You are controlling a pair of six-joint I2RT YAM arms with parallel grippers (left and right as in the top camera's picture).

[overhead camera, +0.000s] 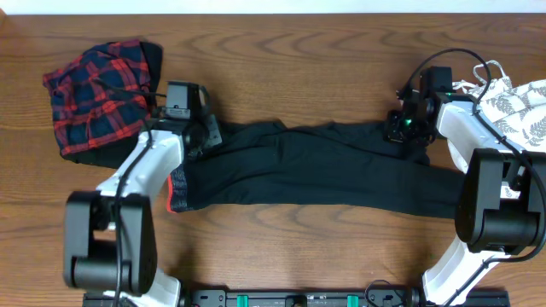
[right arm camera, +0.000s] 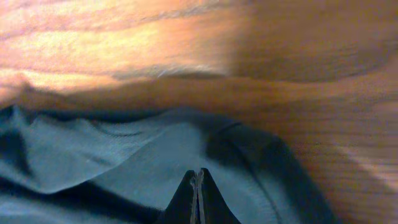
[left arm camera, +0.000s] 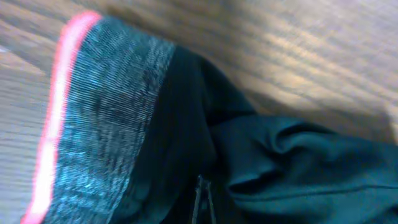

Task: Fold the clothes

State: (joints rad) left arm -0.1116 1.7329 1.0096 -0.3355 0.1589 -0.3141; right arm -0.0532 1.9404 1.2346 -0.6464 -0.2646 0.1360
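The left end effector (overhead camera: 205, 133) and right end effector (overhead camera: 401, 128) are each shut and empty just above the black leggings (overhead camera: 316, 175) along their upper edge, probably to fold them lengthwise on the bench (overhead camera: 299, 60).

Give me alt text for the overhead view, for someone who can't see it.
Black leggings lie stretched across a wooden table, the left pincer shut and empty above them by the waistband, the right pincer at the leg end. A plaid piece lies far left, a white leaf-print top far right.
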